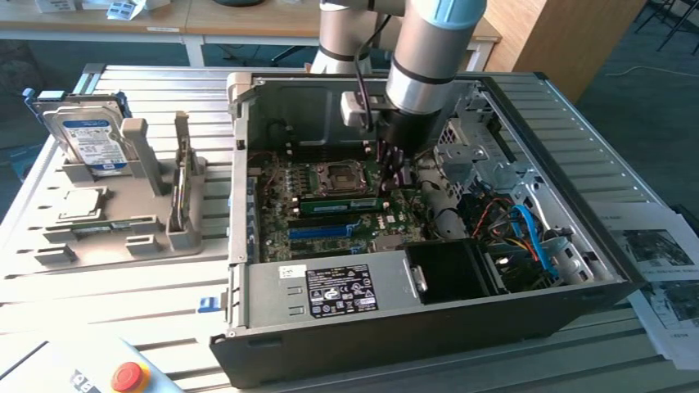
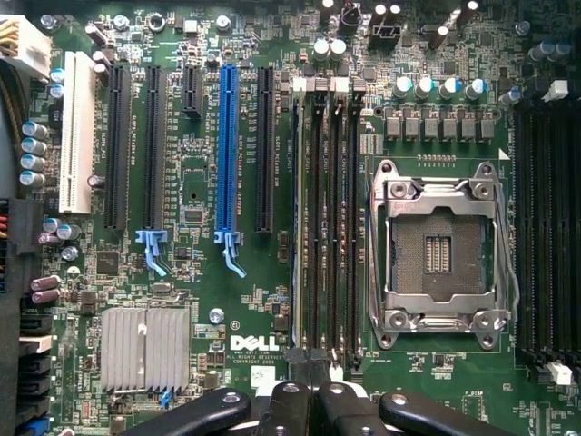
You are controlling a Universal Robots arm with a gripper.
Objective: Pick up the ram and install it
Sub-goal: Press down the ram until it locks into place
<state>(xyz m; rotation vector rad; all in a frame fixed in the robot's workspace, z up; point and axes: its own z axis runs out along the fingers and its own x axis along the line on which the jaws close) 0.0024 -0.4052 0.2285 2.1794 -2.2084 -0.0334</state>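
Ribbed metal worktable (image 1: 611,147) fills most of frame. Upper left: light wood desk (image 1: 164,20) w/ white legs. Upper right: wooden panel (image 1: 552,37), dark grey-blue carpet (image 1: 656,74). Even daylight.

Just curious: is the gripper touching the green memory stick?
Cannot tell. In the wrist view the gripper sits at the end of the ram; neither contact nor gap shows plainly.

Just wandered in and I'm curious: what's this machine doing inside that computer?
A robot arm is reaching into an open computer case. Its gripper is shut and sits low over the motherboard, by one end of the ram, a green stick standing in a slot beside the empty processor socket. Whether the gripper touches the ram, I cannot tell. A hard drive stands in a grey holder outside the case.
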